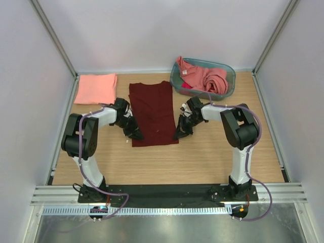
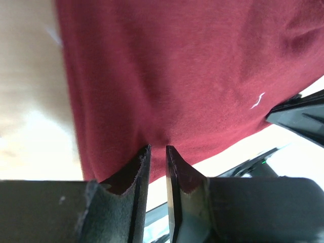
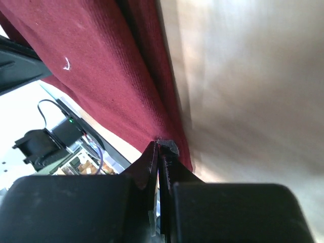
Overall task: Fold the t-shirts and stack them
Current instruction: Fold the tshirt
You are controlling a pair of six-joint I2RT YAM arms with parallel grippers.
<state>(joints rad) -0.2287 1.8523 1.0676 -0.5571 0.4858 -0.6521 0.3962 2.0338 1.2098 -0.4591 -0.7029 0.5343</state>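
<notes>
Top view: the red shirt [image 1: 152, 111] lies flat in the middle of the wood table [image 1: 202, 157]. It is a long shape, and its long side runs from the far end to the near end. The cloth is soft and plain, with a few small wrinkles.

The left gripper [image 1: 135, 133] is at the shirt's near left corner. The right gripper [image 1: 180, 133] is at its near right corner.

Left wrist view: the left gripper [image 2: 158, 148] has its black fingers almost together, with a thin slit between them. The shirt's edge is at the tips, not pinched.

Right wrist view: the right gripper [image 3: 158, 143] has its fingers pressed tight on the shirt's edge.

A pink shirt [image 1: 96, 88] sits folded in a neat square at the far left. At the far right, a blue plastic basket [image 1: 229, 71] holds a crumpled heap of pink shirts [image 1: 207, 78].
</notes>
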